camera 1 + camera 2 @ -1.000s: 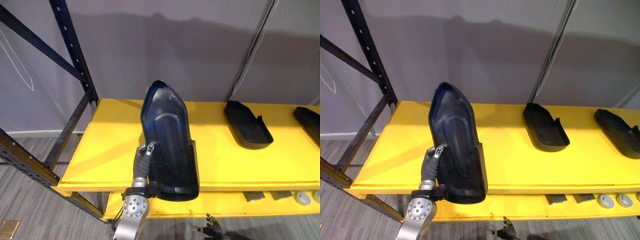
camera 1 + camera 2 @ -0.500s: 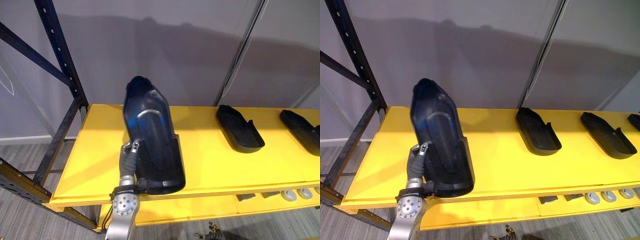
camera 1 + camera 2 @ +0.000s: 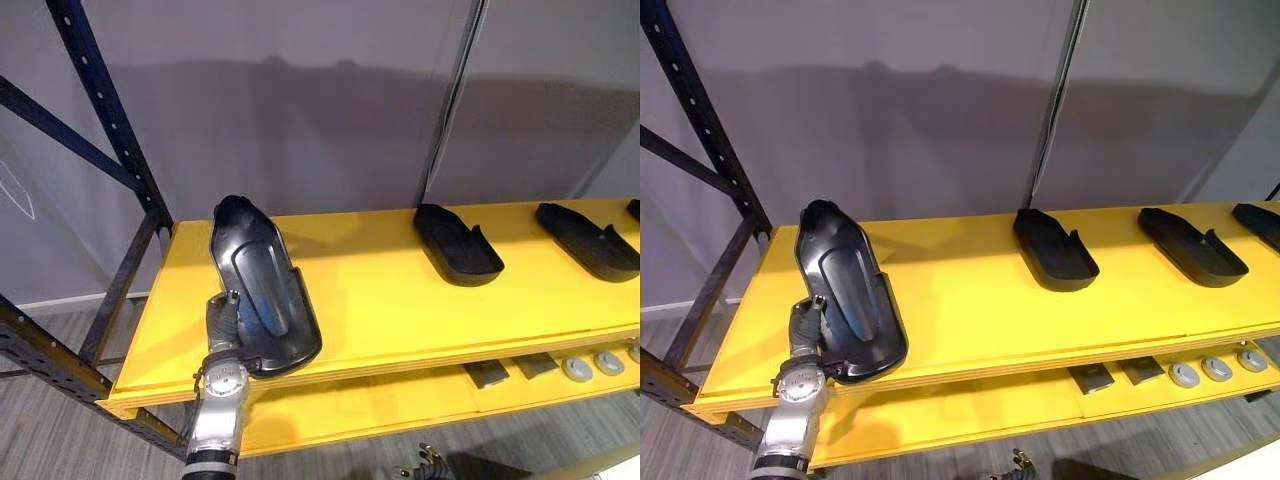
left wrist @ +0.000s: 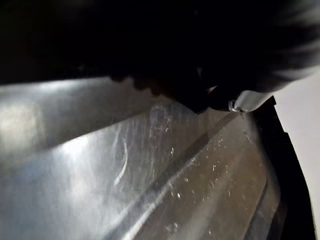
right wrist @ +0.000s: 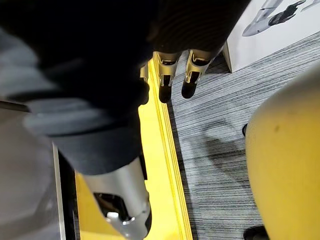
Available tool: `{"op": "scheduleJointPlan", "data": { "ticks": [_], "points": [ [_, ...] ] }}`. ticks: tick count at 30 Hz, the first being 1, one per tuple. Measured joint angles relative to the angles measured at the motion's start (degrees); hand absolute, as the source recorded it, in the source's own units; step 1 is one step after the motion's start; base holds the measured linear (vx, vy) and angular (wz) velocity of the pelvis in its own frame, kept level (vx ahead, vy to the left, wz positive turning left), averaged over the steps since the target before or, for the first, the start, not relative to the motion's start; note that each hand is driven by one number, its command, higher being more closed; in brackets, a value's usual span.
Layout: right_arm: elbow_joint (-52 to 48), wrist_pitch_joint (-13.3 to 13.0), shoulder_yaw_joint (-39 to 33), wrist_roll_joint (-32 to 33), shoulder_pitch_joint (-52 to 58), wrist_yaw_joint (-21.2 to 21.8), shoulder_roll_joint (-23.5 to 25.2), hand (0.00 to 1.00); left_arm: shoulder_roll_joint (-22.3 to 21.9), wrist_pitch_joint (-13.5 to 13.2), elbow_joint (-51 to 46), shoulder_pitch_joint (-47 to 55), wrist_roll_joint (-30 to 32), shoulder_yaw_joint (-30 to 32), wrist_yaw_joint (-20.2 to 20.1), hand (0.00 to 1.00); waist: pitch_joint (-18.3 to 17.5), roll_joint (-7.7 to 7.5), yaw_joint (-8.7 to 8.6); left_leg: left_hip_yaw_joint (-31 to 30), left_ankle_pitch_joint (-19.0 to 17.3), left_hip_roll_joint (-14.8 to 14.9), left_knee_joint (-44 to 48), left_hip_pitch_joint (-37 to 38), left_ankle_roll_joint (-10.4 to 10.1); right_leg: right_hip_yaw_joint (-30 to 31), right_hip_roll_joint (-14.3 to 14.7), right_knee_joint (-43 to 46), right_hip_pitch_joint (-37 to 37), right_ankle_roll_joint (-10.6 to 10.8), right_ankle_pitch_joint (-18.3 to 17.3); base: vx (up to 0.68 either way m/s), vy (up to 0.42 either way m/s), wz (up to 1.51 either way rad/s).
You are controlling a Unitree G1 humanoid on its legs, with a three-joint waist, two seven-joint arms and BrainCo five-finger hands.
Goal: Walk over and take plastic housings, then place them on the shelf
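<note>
Most of the left hand [image 3: 223, 322] is hiding behind the near rim of the big housing [image 3: 262, 285]. We are seeing a single dark-tipped digit [image 4: 239, 101] hooking over that rim onto the glossy inner face. We are reading that as a grip, though we cannot tell how the other fingers are lying underneath. The farthest housing [image 3: 1262, 222] is being cut off at the picture's edge.

The left arm is reaching up from below the yellow shelf [image 3: 390, 300], with the hand upright at the front left edge. The big housing is leaning there with its nose toward the wall, and we cannot tell whether it is resting on the board. The right hand [image 5: 164, 82] is hanging low, fingers straight and loose, holding nothing.

We are counting four housings: the gripped one, a middle housing [image 3: 1054, 250] and a third housing [image 3: 1192, 246] lying flat to its right, then the farthest. On the lower shelf [image 3: 970, 412] three round discs [image 3: 1217, 368] and two dark blocks [image 3: 1092, 378] are sitting.
</note>
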Motion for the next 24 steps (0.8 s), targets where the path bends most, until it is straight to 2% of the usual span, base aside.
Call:
{"op": "scheduleJointPlan", "data": {
  "ticks": [5,10,13,18,23,24],
  "points": [
    [1.87,0.0,-0.13,-0.23,-1.29,0.07,-0.08,0.0,1.92,0.91,5.48,-3.55,0.04,3.63,0.19,1.0,0.07,-0.25,-0.57,-0.05,0.14,-0.32,0.21,-0.07,0.26,0.55,-0.15,-0.6,0.02,0.14,0.12,0.01,0.003,-0.02],
    [3.01,-0.01,-0.14,-1.15,-2.11,0.47,-0.14,0.0,5.66,1.04,10.9,-8.22,0.09,4.55,0.11,1.0,0.21,-0.47,-0.6,-2.54,0.05,-0.37,0.25,-0.08,0.15,1.35,-0.04,-2.19,0.17,0.07,0.65,0.03,-0.007,-0.1],
    [3.2,-0.1,-0.04,-1.18,-2.47,0.71,-0.15,0.0,7.23,0.91,14.98,-11.6,0.1,4.68,0.0,1.0,0.42,-0.62,-1.21,-3.34,0.0,-0.35,0.25,-0.1,0.12,1.47,0.0,-2.51,0.25,-0.25,0.91,0.02,-0.01,-0.04],
    [4.45,-0.16,0.04,-1.23,-3.74,0.74,-0.38,0.0,8.8,0.78,18.17,-15.25,0.13,4.59,-0.33,1.0,1.09,-1.39,-2.37,-3.7,-0.74,-0.34,0.25,-0.09,0.29,1.58,0.02,-3.43,0.5,-0.35,1.34,-0.01,0.005,-0.02],
    [4.42,-0.38,0.11,-1.23,-3.95,0.82,-0.36,0.0,11.1,0.71,19.95,-18.04,0.02,3.22,-1.37,1.0,2.01,-2.5,-2.63,-3.07,-1.1,-0.43,0.25,0.0,0.2,2.83,0.0,-3.68,-0.02,-0.11,1.75,-0.04,0.011,-0.11],
    [4.43,-0.4,0.11,-1.23,-3.99,0.83,-0.39,0.0,11.83,0.73,20.96,-18.82,-0.02,2.6,-2.02,0.0,2.05,-2.55,-2.82,-3.07,-1.1,-0.43,0.25,-0.01,0.2,2.84,0.0,-3.74,-0.02,-0.07,1.78,0.0,0.0,0.0]
  ]
}}
